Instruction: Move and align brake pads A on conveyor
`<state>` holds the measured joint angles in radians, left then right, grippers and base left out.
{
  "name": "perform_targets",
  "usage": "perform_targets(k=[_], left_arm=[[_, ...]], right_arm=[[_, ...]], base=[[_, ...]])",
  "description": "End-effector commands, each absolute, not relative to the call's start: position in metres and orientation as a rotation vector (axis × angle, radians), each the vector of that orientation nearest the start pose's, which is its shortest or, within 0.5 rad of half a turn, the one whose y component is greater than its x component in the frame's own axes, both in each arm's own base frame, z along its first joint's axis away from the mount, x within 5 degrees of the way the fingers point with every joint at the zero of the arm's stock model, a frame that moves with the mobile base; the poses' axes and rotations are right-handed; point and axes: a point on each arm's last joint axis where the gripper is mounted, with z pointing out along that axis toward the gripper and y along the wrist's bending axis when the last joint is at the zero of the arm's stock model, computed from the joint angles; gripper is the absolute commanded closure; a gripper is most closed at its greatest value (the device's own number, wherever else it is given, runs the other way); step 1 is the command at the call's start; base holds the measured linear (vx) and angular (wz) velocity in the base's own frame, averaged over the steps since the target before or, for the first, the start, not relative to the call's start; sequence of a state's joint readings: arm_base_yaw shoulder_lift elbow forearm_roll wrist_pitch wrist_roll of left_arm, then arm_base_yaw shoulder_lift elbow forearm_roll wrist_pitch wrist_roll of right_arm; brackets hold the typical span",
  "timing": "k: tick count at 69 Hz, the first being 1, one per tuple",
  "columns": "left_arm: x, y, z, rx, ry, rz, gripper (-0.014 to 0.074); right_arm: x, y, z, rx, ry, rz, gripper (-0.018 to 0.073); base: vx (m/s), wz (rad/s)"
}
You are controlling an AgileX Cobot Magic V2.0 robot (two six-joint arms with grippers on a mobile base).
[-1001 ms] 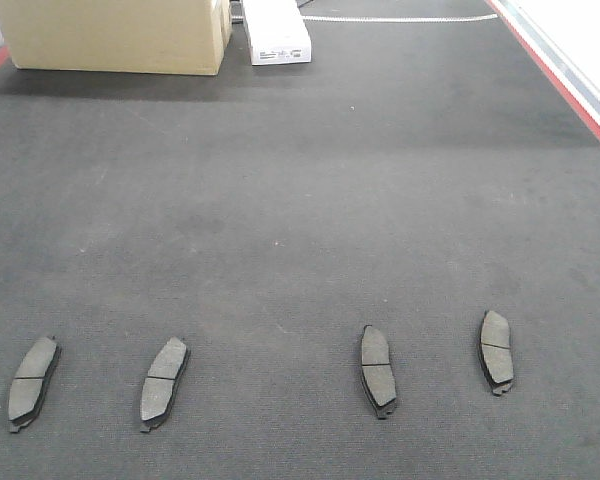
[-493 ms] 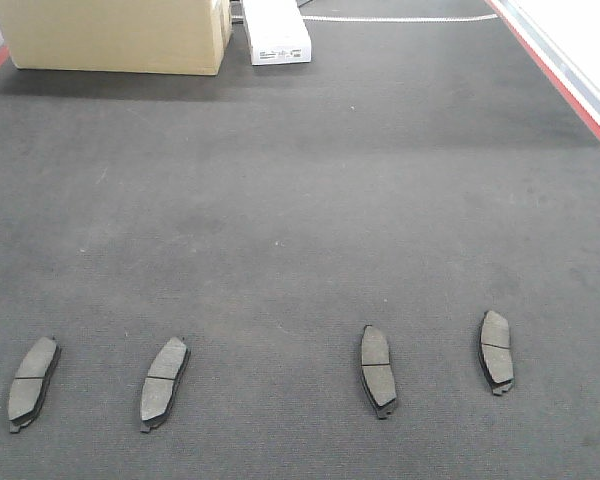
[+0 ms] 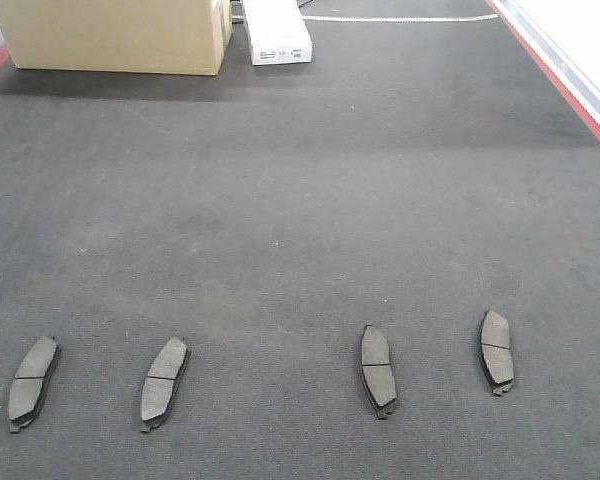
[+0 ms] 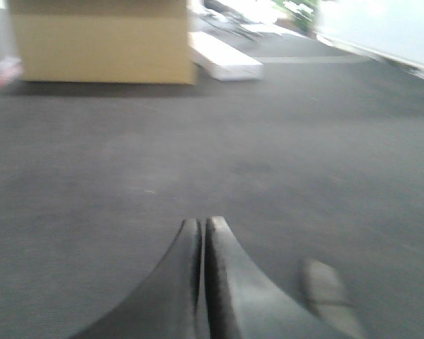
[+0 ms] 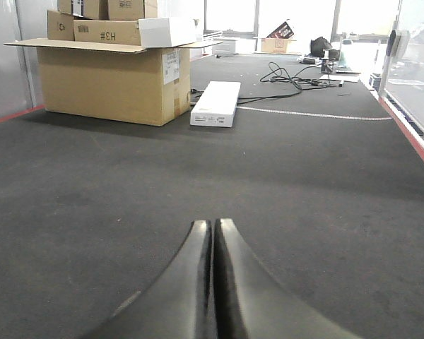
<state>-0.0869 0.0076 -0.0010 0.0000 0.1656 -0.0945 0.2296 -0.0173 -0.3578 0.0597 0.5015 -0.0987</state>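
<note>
**Four pads sitting near the front of the belt, both grippers closed and empty**

Closest to the camera, the four brake pads A lie flat in a loose row across the near end of the conveyor [image 3: 300,200]: far-left pad [image 3: 33,383], next one [image 3: 165,383], then a wider gap, then the third pad [image 3: 378,371] and the far-right pad [image 3: 497,351]. All are well apart from each other, and the left pair leans one way while the right pair leans the other, so they're not lined up yet.

Handling guess: these look like rigid, dense little slabs, heavy for their size, not fragile. They're thin and lie flush on a rough felt-like belt, so I'd pinch across the narrow width near the middle groove, where the edges run roughly parallel. The belt should keep them from sliding.

The left gripper [image 4: 203,229] has its jaws pressed together with nothing between them, hovering over the belt, with one pad [image 4: 328,293] just beside it to the right, blurry. The right gripper [image 5: 213,229] is closed up the same way, holding nothing.

Further back, a cardboard box [image 3: 115,35] and a white box [image 3: 276,30] sit at the far end.
</note>
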Motion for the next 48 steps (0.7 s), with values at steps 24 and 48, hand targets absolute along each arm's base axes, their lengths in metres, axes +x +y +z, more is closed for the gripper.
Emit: perform_targets(k=[24,48], left_arm=[[0.0562,0.0034,0.1959,-0.064,1.525,0.027,0.0602],[0.0563,0.0033,0.1961,-0.065,1.524,0.024,0.0602]], right_arm=[[0.0184,0.0065,0.2989,-0.226,1.494,0.157,0.0568],[0.0184,0.0065,0.2989,-0.226,1.494,0.157,0.0568]], base=[[0.0,0.0],[0.0,0.0]])
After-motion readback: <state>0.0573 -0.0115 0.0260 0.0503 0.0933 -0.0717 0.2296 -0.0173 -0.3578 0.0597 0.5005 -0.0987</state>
